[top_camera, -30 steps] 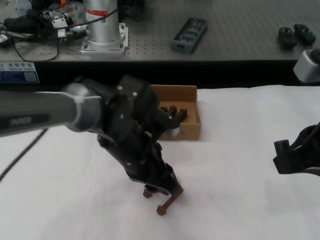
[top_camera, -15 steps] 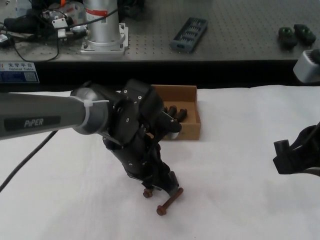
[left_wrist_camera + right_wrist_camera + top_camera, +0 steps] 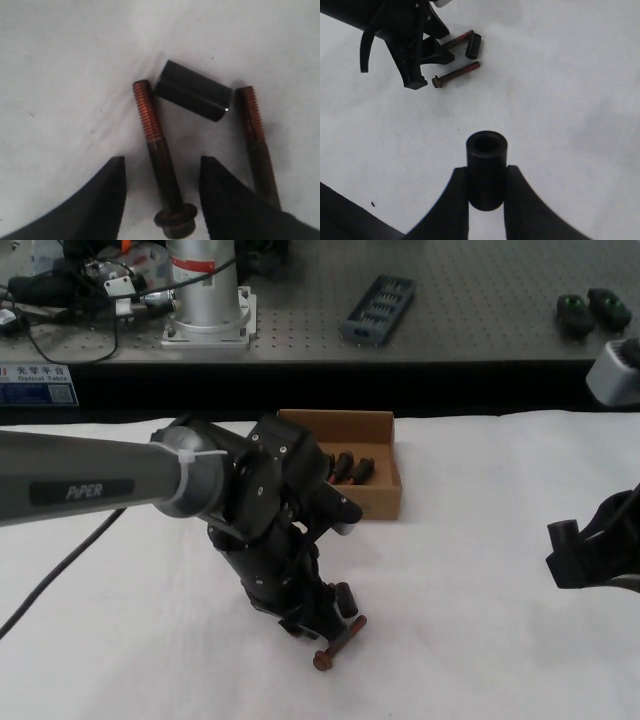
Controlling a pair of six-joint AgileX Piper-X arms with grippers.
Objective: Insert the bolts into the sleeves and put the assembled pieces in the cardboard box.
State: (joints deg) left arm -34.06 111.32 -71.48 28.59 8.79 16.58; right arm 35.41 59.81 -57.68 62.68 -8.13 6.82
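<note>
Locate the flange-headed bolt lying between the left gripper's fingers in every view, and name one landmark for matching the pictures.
High view: the bolt lies on the white cloth, at the tips of the left gripper.
Left wrist view: the bolt lies between the open fingers, its threaded end beside the loose sleeve.
Right wrist view: the bolt lies far beyond the held sleeve, next to the left gripper.
Shared landmark: the left gripper straddling the bolt.

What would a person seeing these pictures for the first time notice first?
The open left gripper straddles a reddish-brown bolt on the white cloth, beside a loose black sleeve. The right gripper holds a second sleeve. Behind, a cardboard box holds dark pieces.
</note>
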